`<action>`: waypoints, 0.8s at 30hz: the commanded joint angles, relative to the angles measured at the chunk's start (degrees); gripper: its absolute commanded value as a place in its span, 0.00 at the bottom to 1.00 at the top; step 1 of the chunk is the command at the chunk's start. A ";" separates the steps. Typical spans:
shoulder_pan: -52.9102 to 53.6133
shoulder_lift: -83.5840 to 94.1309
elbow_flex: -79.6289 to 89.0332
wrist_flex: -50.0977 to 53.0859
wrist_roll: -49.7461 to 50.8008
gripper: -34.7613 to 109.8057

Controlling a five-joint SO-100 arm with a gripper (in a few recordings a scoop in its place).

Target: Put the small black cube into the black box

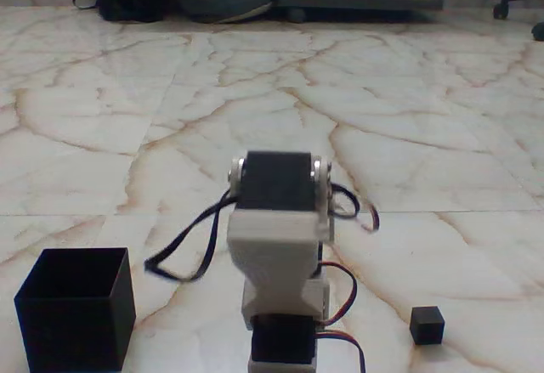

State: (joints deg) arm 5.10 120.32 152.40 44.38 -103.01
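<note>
Arm: near centre, seen from behind; you cannot tell the gripper's state.
Small black cube: near right of your arm.
Black box: near left.

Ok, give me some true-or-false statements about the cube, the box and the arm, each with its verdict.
1. The cube is inside the box. False: it sits on the floor, at the right of the fixed view.
2. The box is open at the top. True.
3. The arm stands between box and cube in the picture. True.
4. The cube touches the box. False: they are far apart, on opposite sides of the arm.
5. The box lies tipped on its side. False: it stands upright.
</note>
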 commanded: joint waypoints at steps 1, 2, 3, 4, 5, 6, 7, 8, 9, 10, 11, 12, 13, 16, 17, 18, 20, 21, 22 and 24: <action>-0.09 -11.25 -11.34 1.49 0.18 0.27; 0.09 -17.05 -16.79 1.41 0.88 0.27; 0.35 -20.48 -20.39 1.49 0.79 0.27; 1.05 -23.29 -23.47 1.67 0.09 0.27; 2.11 -26.46 -26.89 2.02 -0.53 0.27; 3.25 -29.00 -29.62 2.02 -1.67 0.27; 4.13 -31.64 -32.78 2.55 -2.20 0.27; 4.83 -33.66 -35.60 3.16 -2.64 0.27; 5.63 -35.60 -38.32 4.48 -3.69 0.27; 6.68 -37.18 -40.78 5.27 -4.39 0.27; 8.17 -38.67 -43.51 6.68 -5.71 0.27; 9.58 -39.81 -45.79 7.91 -7.12 0.27; 10.63 -41.04 -47.90 8.79 -8.09 0.27; 12.74 -44.30 -51.68 9.14 -10.02 0.27; 13.71 -45.18 -52.47 9.05 -10.72 0.27; 15.12 -46.23 -53.35 8.96 -12.30 0.27; 17.58 -48.87 -55.81 8.26 -15.03 0.28; 18.72 -49.57 -56.51 8.09 -16.44 0.29; 20.04 -50.19 -57.48 8.17 -18.28 0.29; 22.94 -50.98 -60.29 9.40 -24.35 0.30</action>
State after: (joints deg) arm 27.16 69.26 94.66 53.70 -126.04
